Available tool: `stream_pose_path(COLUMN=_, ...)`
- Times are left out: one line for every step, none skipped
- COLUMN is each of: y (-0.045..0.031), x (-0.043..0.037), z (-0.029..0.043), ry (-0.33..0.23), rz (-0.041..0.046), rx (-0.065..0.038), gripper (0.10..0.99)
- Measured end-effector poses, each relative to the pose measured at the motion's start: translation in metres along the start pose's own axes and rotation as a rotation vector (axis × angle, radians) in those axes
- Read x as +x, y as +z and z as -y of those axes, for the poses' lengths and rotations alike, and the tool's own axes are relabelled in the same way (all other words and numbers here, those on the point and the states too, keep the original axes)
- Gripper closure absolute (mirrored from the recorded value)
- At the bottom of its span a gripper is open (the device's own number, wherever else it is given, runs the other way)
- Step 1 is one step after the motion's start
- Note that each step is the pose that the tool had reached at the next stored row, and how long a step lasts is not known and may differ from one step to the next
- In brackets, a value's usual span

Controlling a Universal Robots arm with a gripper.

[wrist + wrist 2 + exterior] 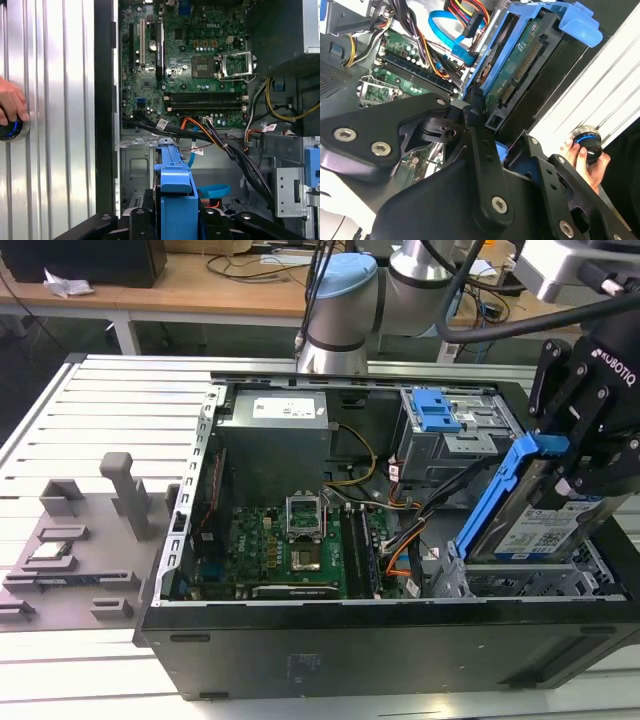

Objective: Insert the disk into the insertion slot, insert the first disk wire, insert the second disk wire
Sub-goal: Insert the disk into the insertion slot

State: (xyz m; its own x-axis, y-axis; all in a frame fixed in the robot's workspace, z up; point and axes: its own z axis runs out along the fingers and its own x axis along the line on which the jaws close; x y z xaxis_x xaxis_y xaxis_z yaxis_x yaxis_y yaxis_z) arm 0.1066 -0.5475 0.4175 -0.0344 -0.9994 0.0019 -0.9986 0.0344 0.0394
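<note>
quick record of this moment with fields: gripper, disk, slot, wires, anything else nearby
gripper: gripper shut on the disk
disk pose: tilted, lower end at the insertion slot, most of it above the cage, not seated
wires: cables lie loose inside the case; none plugged into the disk's connector edge in the second wrist view
other cage: grey drive cage with blue latches, apart from the gripper
person: hand on a round knob outside the case

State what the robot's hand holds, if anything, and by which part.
The hand grips the disk by its raised end, tilted above the insertion slot.
</note>
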Motion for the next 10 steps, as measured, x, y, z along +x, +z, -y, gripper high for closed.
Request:
stream_pose_path(y=0.0029, x=0.0, z=0.0001, ry=0.0, rz=0.0001, rx=0.0, gripper=0.722)
stream_pose_path(y=0.0066, x=0.0, z=0.0003, ry=0.0, rz=0.0002, rx=0.0, gripper=0.722)
stream_pose_path(y=0.0083, x=-0.0001, z=0.0003, ry=0.0, rz=0.0, rx=0.0, gripper=0.722)
stream_pose_path(y=0.0102, x=0.0, z=0.0004, ry=0.0, rz=0.0, rx=0.0, gripper=0.722)
stream_pose_path(y=0.0118, x=0.0, z=0.0005, ry=0.0, rz=0.0001, rx=0.0, gripper=0.722)
stream_pose_path(y=0.0162, x=0.0, z=0.0006, ry=0.0, rz=0.0, rx=0.0, gripper=0.722)
stream_pose_path(y=0.0189, x=0.0, z=0.0007, ry=0.0, rz=0.0001, rx=0.0, gripper=0.722)
stream_pose_path(y=0.0219, x=-0.0001, z=0.0009, ry=0.0, rz=0.0, rx=0.0, gripper=0.722)
stream_pose_path(y=0.0237, x=-0.0001, z=0.0009, ry=0.0, rz=0.0, rx=0.0, gripper=0.722)
stream_pose_path(y=0.0238, x=-0.0001, z=0.001, ry=0.0, rz=-0.0002, rx=0.0, gripper=0.722)
